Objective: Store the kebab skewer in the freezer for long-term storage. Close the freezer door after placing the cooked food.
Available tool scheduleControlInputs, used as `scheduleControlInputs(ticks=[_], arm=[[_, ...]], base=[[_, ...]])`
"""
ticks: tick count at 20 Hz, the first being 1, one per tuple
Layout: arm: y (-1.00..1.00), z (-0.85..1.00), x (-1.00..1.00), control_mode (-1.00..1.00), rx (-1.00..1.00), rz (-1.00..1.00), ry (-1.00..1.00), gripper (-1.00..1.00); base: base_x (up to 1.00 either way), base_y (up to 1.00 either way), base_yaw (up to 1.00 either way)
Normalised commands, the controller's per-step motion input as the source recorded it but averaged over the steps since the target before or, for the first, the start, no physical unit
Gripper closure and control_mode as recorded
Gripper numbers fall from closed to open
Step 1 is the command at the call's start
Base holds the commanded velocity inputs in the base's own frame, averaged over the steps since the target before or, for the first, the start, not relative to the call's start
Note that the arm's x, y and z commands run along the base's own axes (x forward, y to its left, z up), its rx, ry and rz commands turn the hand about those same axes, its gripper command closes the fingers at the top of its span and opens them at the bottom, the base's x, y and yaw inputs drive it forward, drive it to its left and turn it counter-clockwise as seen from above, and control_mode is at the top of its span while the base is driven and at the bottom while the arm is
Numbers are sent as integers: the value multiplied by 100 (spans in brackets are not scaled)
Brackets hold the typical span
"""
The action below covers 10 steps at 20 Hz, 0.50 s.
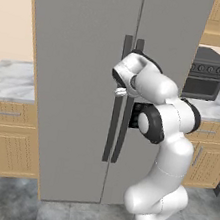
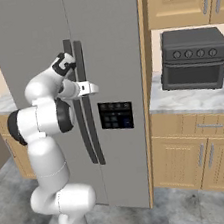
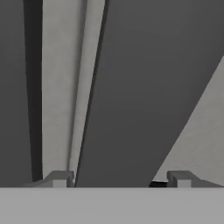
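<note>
The freezer (image 1: 64, 124) (image 2: 23, 40) is a tall grey two-door unit, and both doors are shut. The narrower freezer door (image 1: 171, 31) (image 2: 109, 43) is the right panel and carries a small dark control panel (image 2: 115, 116). Two long dark handles (image 1: 112, 132) (image 2: 92, 137) run down beside the middle seam. My gripper (image 1: 120, 91) (image 2: 88, 88) (image 3: 118, 178) is pressed up to them at chest height. Its jaws are open, with a fingertip on each side of one dark handle (image 3: 140, 87); which door's handle I cannot tell. The kebab skewer, the cooked food, is out of view.
A dark grey toaster oven (image 1: 207, 72) (image 2: 193, 59) stands on the marble counter (image 2: 193, 102) right of the unit. Another counter (image 1: 7, 82) lies to its left. Wooden cabinets (image 2: 191, 158) sit below and above. The floor is grey tile (image 1: 5, 201).
</note>
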Motion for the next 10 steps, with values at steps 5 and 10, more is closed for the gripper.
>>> scheduleControlInputs(ticks=[5,10], arm=[[-8,1,100,-100,8,0,4,-100],[-9,3,100,-100,10,1,14,-100]], base=[[0,0,0],[0,0,0]])
